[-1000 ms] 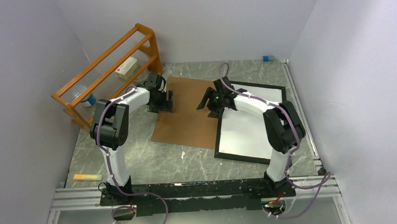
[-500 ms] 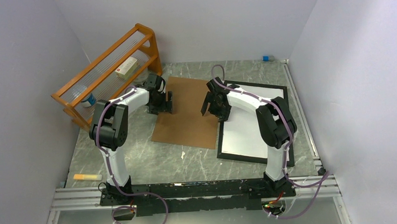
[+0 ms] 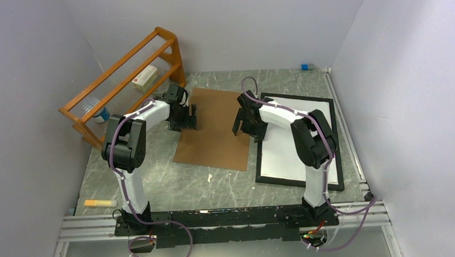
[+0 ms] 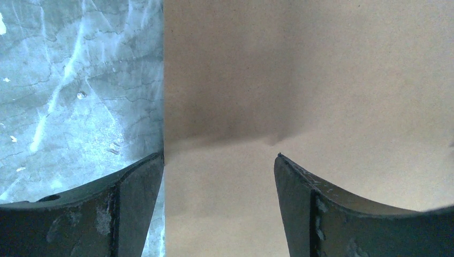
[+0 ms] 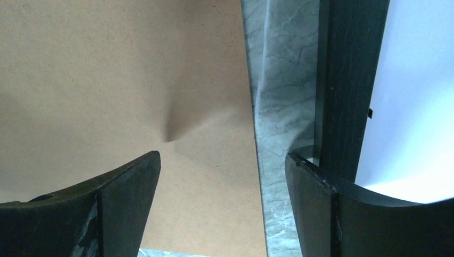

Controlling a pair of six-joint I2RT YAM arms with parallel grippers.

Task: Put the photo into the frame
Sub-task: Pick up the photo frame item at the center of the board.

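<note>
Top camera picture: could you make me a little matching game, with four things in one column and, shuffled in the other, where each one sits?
Things:
1. orange wooden rack
2. brown board
3. black picture frame
4. small blue object

Places:
A. on the right, lying flat
B. at the very back, right of centre
C. back left, standing
D. in the middle, lying flat

Pairs: 1-C, 2-D, 3-A, 4-B

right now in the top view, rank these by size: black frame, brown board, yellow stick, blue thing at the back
1. frame, somewhat larger than the board
2. brown board
3. yellow stick
4. blue thing, smallest, though also farthest from the camera
</note>
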